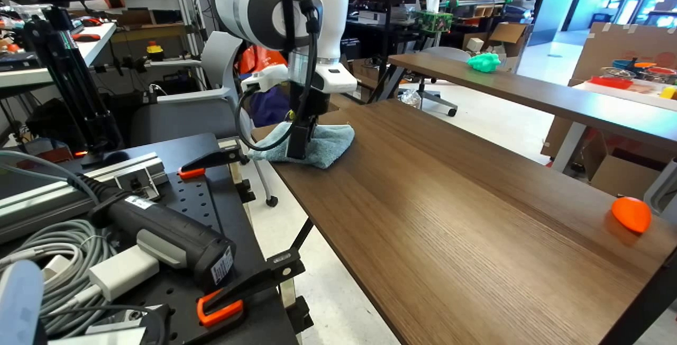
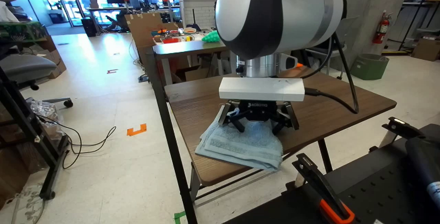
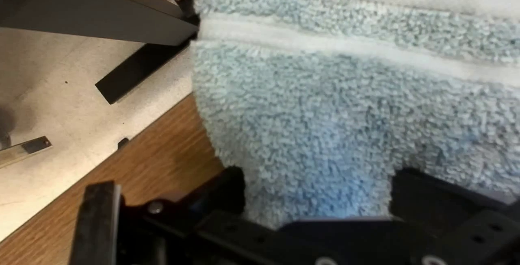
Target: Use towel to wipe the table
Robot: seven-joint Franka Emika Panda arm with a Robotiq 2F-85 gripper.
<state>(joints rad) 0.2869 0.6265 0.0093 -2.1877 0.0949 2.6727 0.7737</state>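
The towel is a light blue-grey folded terry cloth. It lies on one end of the brown wooden table in both exterior views (image 1: pixel 333 144) (image 2: pixel 244 146), with one edge reaching the table's edge. It fills much of the wrist view (image 3: pixel 317 106). My black gripper (image 2: pixel 258 130) points down onto the towel. In the wrist view the gripper (image 3: pixel 319 183) has its fingers apart with a thick raised fold of towel filling the space between them up to the palm. It is open around this fold. The fingertips are sunk in the cloth.
The brown table (image 1: pixel 449 207) stretches away from the towel. An orange object (image 1: pixel 632 214) stands at its far end. A green object (image 1: pixel 484 62) sits on another table behind. A black bench with clamps (image 1: pixel 222 308), cables and a scanner-like tool (image 1: pixel 164 231) stands alongside.
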